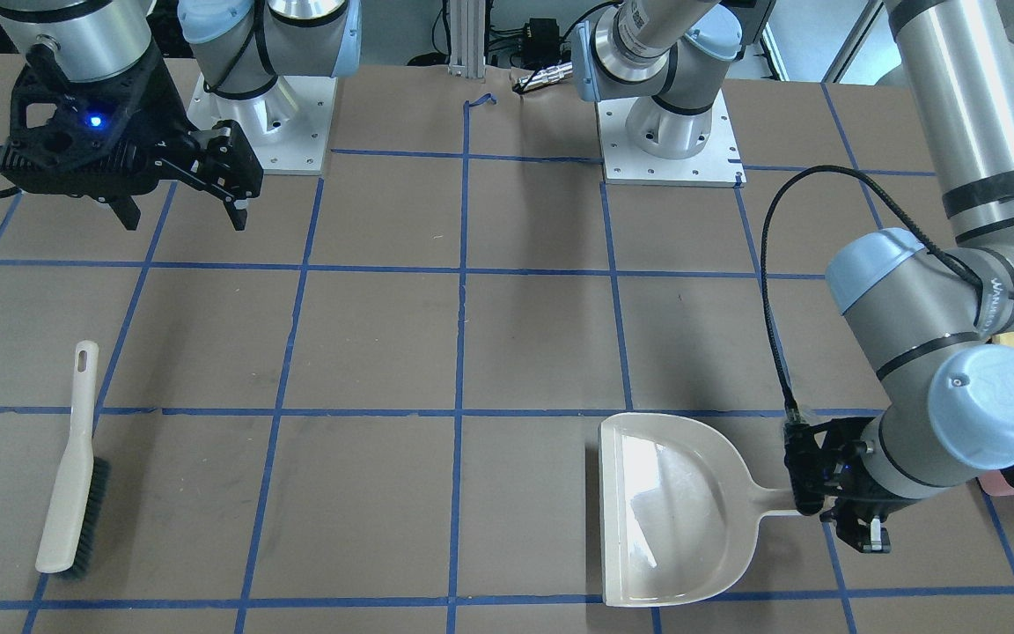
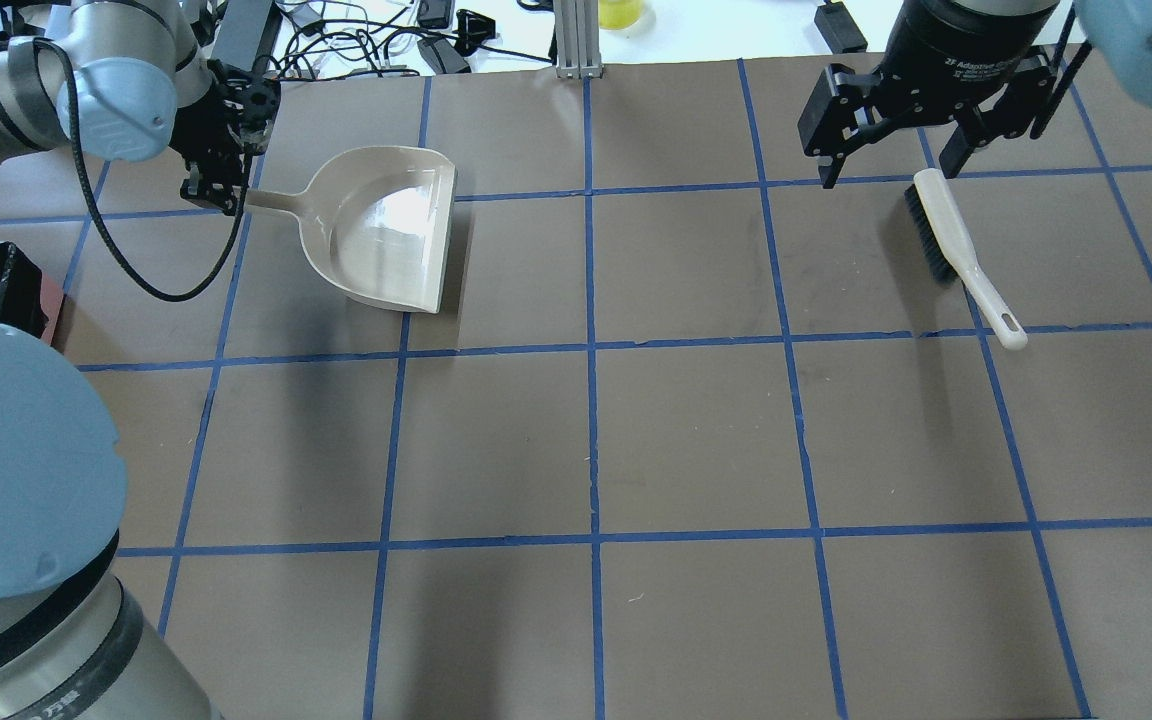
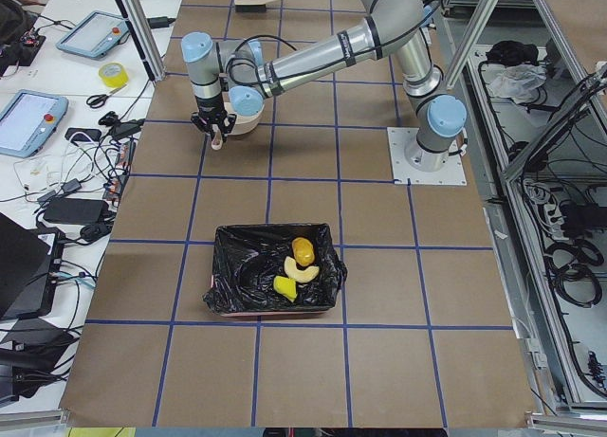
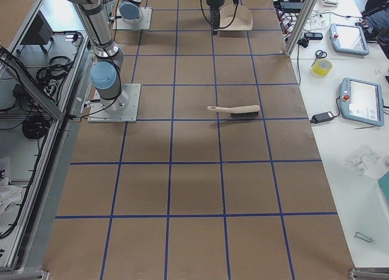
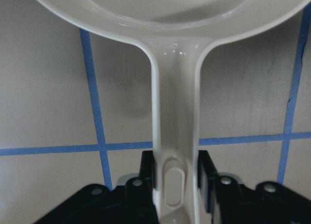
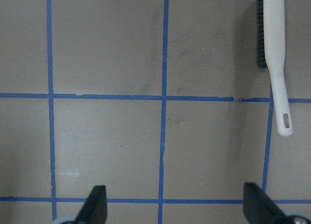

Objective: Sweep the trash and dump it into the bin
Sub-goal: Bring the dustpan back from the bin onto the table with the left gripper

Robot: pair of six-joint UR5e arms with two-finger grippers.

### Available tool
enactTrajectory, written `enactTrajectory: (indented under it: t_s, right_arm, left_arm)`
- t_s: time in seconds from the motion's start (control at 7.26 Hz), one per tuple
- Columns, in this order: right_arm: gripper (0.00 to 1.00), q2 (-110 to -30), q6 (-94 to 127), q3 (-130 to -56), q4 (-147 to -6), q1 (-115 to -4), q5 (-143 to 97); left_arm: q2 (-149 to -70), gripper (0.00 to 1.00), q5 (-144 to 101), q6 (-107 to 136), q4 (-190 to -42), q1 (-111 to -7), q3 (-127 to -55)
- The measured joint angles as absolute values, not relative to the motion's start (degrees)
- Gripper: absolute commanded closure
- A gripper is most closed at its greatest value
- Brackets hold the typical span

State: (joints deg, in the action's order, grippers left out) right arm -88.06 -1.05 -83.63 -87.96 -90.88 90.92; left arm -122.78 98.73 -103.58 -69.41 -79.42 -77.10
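Bench [image 2: 696, 440]: brown, blue-taped grid.
Left gripper [image 5: 176, 168]: fingers [image 5: 206, 170] clamped dustpan [image 2: 386, 225] handle.
Right gripper [image 2: 888, 172]: fingers stood spread, far from dustpan.
Trash [image 3: 299, 266]: lay inside bin [image 3: 228, 278].

A beige dustpan [image 2: 386, 230] is held above the brown table cover [image 2: 696, 440], which is gridded with blue tape lines [image 2: 592, 440]. Well apart from the dustpan, off its open mouth, lies a beige hand brush [image 2: 951, 245] — dark bristles turned toward the dustpan. On the white bench [image 3: 66, 86] beside the dustpan — a yellow tape roll [image 3: 113, 75], scissors [image 3: 95, 100] and a tablet [image 3: 92, 34].
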Motion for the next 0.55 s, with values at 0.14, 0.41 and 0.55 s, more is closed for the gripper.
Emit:
enactTrajectory:
  t_s: [0.14, 0.41, 0.55]
  right_arm:
    - [0.0, -88.1, -1.1, -83.7, -88.0, -90.9, 90.9]
    - [0.0, -88.1, -1.1, -83.7, -88.0, -90.9, 90.9]
    - [0.0, -88.1, -1.1, -83.7, -88.1, -90.9, 90.9]
  left_arm:
    - [-123.3, 1.0, 98.9, -103.6, -69.4, -80.0, -77.2]
    - [-124.0, 1.0, 99.0, -103.9, -69.4, -80.4, -77.4]
    - [-124.1, 1.0, 99.1, -104.0, -69.3, -80.7, -77.6]
